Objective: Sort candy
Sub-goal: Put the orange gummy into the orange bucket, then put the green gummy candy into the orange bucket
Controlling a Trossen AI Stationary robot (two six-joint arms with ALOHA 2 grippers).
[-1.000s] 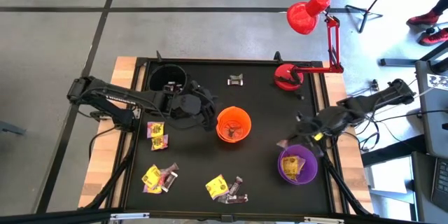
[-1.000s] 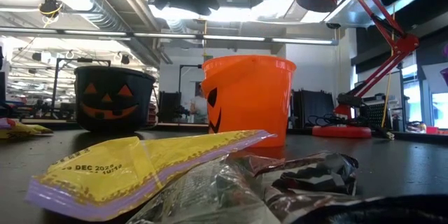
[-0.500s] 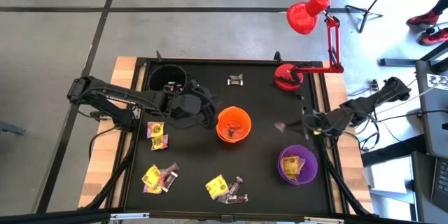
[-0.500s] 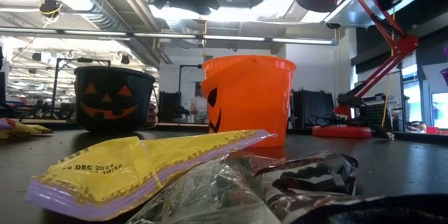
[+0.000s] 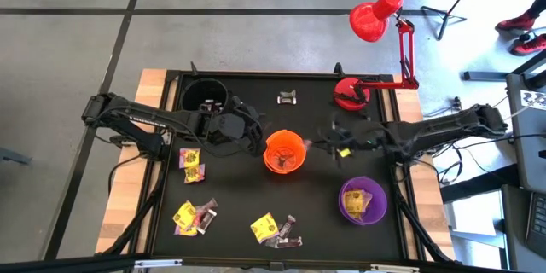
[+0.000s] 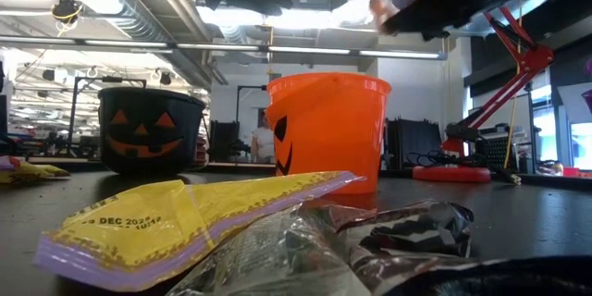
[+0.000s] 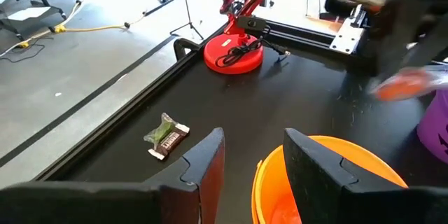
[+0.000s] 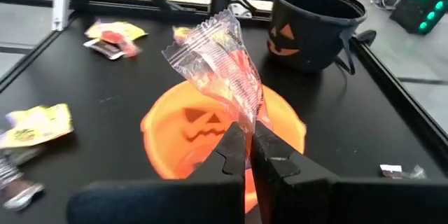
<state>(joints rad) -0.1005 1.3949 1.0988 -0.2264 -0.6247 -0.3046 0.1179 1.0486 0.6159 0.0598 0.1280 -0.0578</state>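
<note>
Roughly midway, by my reckoning: my right claw (image 8: 246, 155) is pinched shut on a clear crinkly wrapped sweet with an orange-red centre (image 8: 224, 63), carried in the air just beside the orange plastic pumpkin-face bucket (image 5: 284, 152) at the middle of the black surface (image 5: 324, 213). I judge this piece is meant for that bucket and has yet to be let go.

My left claw (image 7: 253, 155) hovers at the orange bucket's other side, fingers parted and holding nothing.

Already sorted, as far as I can see: the purple round cup (image 5: 363, 201) near the surface's front right corner holds yellow-wrapped sweets, and something lies in the orange bucket, though I cannot make out what. The black pumpkin-face bucket (image 5: 203, 94) at the back left corner looks dark inside; its contents I cannot tell.

Left to do: three small heaps of yellow, dark and silvery wrapped candy (image 5: 275, 229) lie along the front and left of the surface, and two small wrapped sweets (image 7: 166, 136), one dark and one green, sit together near the back edge, not far from the red desk lamp's base (image 5: 349, 94).
</note>
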